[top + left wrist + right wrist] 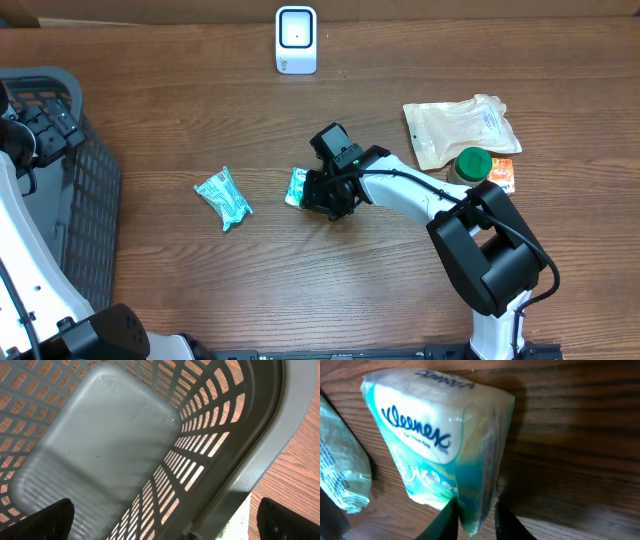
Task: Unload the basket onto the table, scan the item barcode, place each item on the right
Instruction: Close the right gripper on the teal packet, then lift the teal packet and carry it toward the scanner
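A teal and white Kleenex tissue pack lies on the wooden table, seen small in the overhead view just left of my right gripper. In the right wrist view my right gripper pinches the pack's near edge, one finger on each side. No barcode shows on the faces in view. The white scanner stands upright at the back of the table. My left gripper hangs wide open over the grey basket, holding nothing.
A second teal packet lies left of the held pack, also at the left edge of the right wrist view. A pale pouch, a green-lidded jar and an orange packet sit at the right. The basket fills the left edge.
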Robot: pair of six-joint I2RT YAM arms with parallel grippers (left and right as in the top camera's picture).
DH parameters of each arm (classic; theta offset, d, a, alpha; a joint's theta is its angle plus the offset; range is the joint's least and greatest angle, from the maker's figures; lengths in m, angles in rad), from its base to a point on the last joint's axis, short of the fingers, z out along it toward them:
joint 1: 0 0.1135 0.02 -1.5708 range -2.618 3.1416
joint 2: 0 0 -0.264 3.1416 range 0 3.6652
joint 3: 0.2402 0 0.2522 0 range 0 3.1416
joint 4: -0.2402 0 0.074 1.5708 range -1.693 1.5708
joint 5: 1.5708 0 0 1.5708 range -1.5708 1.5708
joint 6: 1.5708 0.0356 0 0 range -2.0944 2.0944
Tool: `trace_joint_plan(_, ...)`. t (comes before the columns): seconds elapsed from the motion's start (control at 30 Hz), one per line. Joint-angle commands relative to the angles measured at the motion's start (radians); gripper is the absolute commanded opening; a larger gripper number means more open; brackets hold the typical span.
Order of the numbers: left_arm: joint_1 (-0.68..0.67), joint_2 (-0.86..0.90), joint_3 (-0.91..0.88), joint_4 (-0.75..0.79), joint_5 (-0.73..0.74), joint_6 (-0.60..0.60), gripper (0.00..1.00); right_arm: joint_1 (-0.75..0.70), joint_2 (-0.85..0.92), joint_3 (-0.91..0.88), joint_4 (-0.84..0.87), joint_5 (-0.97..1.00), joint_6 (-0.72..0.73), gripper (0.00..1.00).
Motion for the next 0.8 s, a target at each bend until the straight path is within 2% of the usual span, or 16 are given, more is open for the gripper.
trace_joint_plan(0.0, 0.002, 0.003, 0.007, 0.001, 0.002, -0.006, 1.00, 0.003, 0.046, -0.023, -0.004, 0.024, 0.017, 0.18)
trace_joint_plan(0.1, 0.002, 0.003, 0.007, 0.001, 0.002, -0.006, 0.99, 0.003, 0.045, -0.023, -0.003, 0.023, 0.016, 0.05)
trace_joint_plan(0.23, 0.002, 0.003, 0.007, 0.001, 0.002, -0.006, 0.99, -0.010, 0.043, -0.016, -0.009, -0.021, 0.010, 0.04)
trace_joint_plan(0.33, 0.002, 0.003, 0.007, 0.001, 0.002, -0.006, 1.00, -0.032, 0.023, -0.005, -0.008, -0.126, -0.072, 0.04)
trace_joint_plan(0.53, 0.002, 0.003, 0.007, 0.001, 0.002, -0.006, 1.00, -0.098, -0.099, 0.003, 0.026, -0.513, -0.311, 0.04)
trace_joint_plan(0.77, 0.002, 0.003, 0.007, 0.001, 0.002, -0.006, 1.00, -0.201, -0.212, 0.003, 0.105, -0.901, -0.402, 0.04)
